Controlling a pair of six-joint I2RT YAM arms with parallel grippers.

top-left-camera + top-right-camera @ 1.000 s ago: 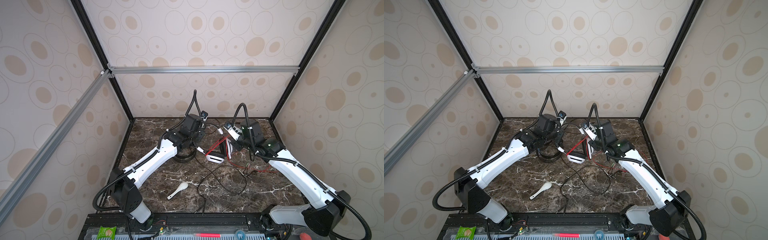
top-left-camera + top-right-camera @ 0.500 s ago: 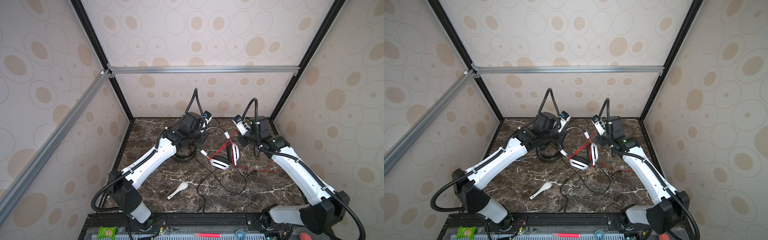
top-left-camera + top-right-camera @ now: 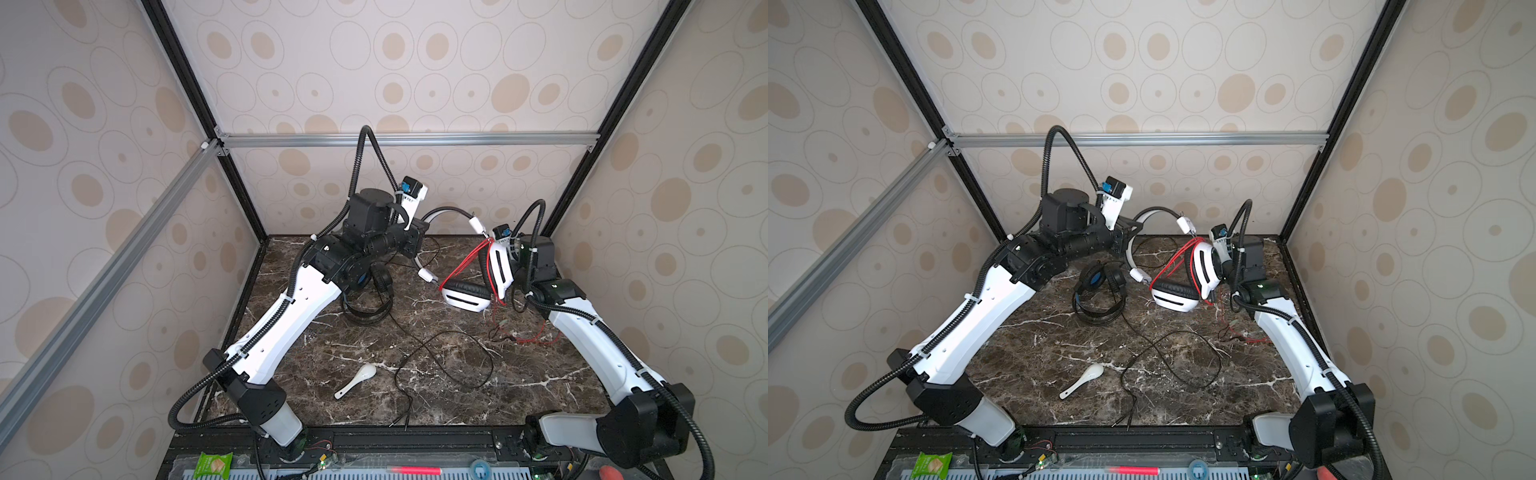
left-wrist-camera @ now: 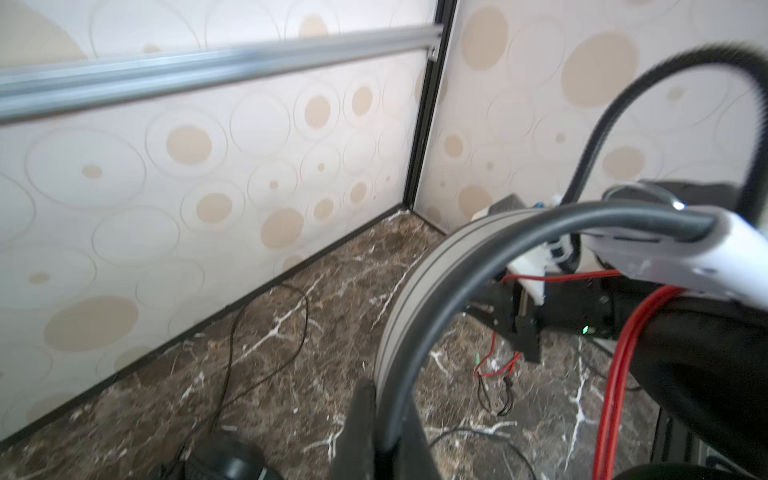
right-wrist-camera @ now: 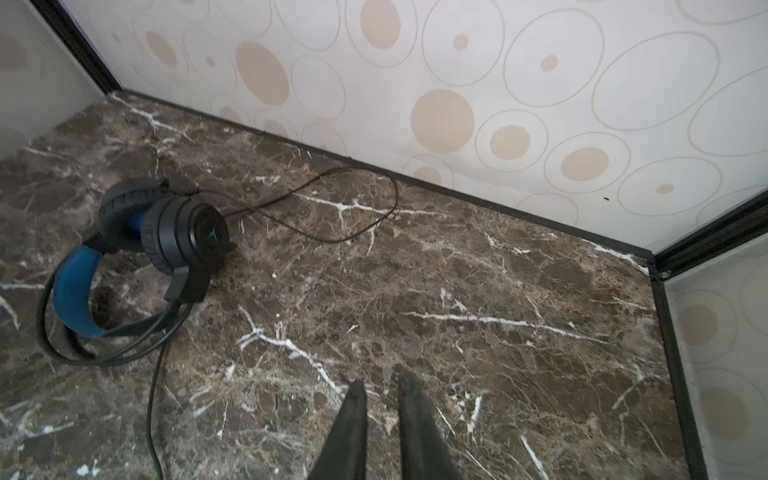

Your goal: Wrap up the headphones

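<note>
The white-and-black headphones [image 3: 465, 298] hang partly lifted at the back right, one ear cup low near the marble and the other ear cup [image 3: 1204, 266] upright. My left gripper [image 4: 386, 386] is shut on their headband [image 4: 419, 307], which arches up in both top views [image 3: 446, 214]. Their red cable [image 3: 461, 266] loops over the cups and trails onto the table [image 3: 525, 337]. The black headphones [image 3: 368, 299] with blue inner band lie flat [image 5: 166, 245], their thin black cable [image 3: 440, 361] sprawled forward. My right gripper [image 5: 382, 390] is open a little and empty, beside the upright cup.
A white spoon [image 3: 357, 380] lies near the front middle of the marble table [image 3: 561, 395]. Walls and black frame posts close in the back and sides. A loop of black cable [image 5: 332, 208] runs along the back wall.
My right gripper has opened slightly and drawn back to the right. The left gripper has carried the headband higher and the white-and-black headphones have shifted right.
</note>
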